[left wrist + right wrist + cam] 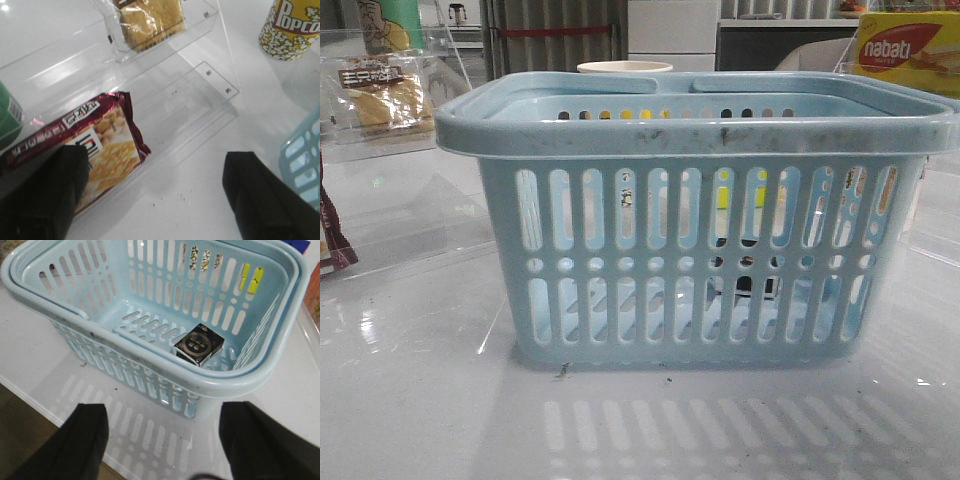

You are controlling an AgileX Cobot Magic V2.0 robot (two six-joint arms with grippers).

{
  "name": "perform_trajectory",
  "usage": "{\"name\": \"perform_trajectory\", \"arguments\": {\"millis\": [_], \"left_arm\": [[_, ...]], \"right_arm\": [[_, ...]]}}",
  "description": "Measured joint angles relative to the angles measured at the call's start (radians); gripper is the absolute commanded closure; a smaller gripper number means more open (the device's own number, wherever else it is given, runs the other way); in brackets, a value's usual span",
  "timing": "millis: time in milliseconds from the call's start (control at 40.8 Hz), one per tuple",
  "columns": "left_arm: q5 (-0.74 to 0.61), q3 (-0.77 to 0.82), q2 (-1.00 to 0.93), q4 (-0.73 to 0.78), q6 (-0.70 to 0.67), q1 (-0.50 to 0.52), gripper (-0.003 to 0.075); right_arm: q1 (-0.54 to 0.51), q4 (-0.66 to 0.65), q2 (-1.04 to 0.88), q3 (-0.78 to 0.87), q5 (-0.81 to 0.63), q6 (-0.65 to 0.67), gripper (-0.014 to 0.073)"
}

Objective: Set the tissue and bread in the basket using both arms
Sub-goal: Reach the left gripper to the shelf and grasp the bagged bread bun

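We start with the basket point(695, 220), light blue and slotted, sitting mid-table and filling the front view; handles folded down on the rim. From the right wrist view we see the tissue point(198, 344), a small dark pack with a pale round patch, already lying on the basket floor near one corner. So that half looks done.

The bread point(382, 95) is on a clear acrylic shelf point(165, 75) at the far left of the front view, well apart from the basket. In the left wrist view the bread sits on the upper step, with a dark red cracker packet point(80, 145) on the lower part nearer the fingers, and a popcorn cup point(292, 30) off to the side. A nabati box point(908, 50) sits behind the basket on the right.

Left gripper point(150, 195): jaws spread wide, nothing between them, above the table by the cracker packet. Right gripper point(162, 440): also wide apart, empty, hovering outside the basket's near wall.

Handling, our guess: bread is light and soft, easily squashed, and the film wrapper is slick and crinkly. We'd pinch across the short width at mid-body with light force, not the loose wrapper edge, which may slip. Watch for grabbing the red packet by mistake.
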Motion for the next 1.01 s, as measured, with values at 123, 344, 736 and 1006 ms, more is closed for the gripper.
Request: {"name": "perform_trajectory", "arguments": {"millis": [123,344,736,1006], "left_arm": [[-0.004,-0.127,0.138,0.000,0.000,0.000,0.0115],[0.023,-0.362,0.375,-0.008,0.000,0.019,0.0115],[0.104,-0.663,0.669,-0.010,0.000,0.070,0.0115],[0.132,-0.758,0.759,-0.132,0.165,0.074,0.0115]], "right_arm": [[0.000,0.000,0.000,0.000,0.000,0.000,0.0023],[0.000,0.000,0.000,0.000,0.002,-0.002,0.0023],[0.000,-0.002,0.000,0.000,0.002,-0.002,0.0023],[0.000,-0.002,0.000,0.000,0.002,-0.002,0.0023]]}}
